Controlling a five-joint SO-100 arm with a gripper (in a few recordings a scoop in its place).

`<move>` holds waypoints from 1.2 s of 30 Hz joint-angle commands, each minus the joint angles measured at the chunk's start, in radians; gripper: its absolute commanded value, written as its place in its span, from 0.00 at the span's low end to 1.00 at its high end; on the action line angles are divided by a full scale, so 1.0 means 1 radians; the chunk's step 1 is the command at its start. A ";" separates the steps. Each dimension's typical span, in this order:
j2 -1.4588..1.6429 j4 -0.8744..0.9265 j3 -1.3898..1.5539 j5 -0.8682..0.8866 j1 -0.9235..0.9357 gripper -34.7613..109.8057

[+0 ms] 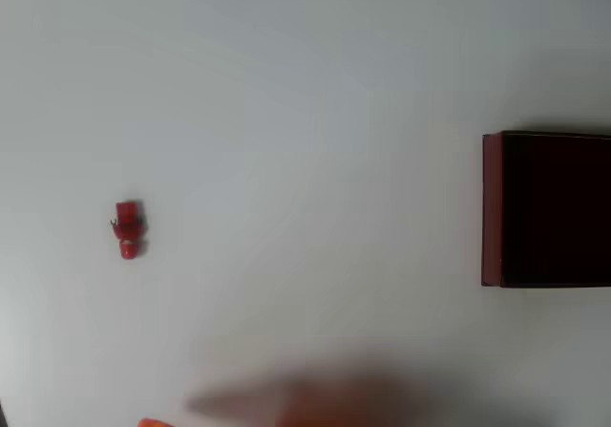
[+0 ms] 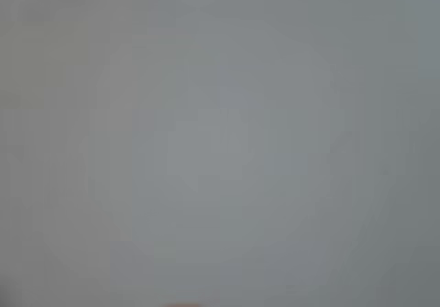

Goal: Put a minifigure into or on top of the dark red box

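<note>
Only an orange sliver of the gripper [image 1: 151, 423] is showing at six o'clock in the overhead view, beside a blurred shape, so whether its jaws are parted or closed cannot be told. Outward at nine o'clock, the minifigure [image 1: 128, 227] is lying on the table [image 1: 305, 83], well apart from the dark red box [image 1: 546, 209] at three o'clock. Being tiny, light, hard and probably slick, it is likely calling for a pinch across the torso.
</note>
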 commanded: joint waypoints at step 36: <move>-0.206 0.041 -0.147 2.307 0.356 0.36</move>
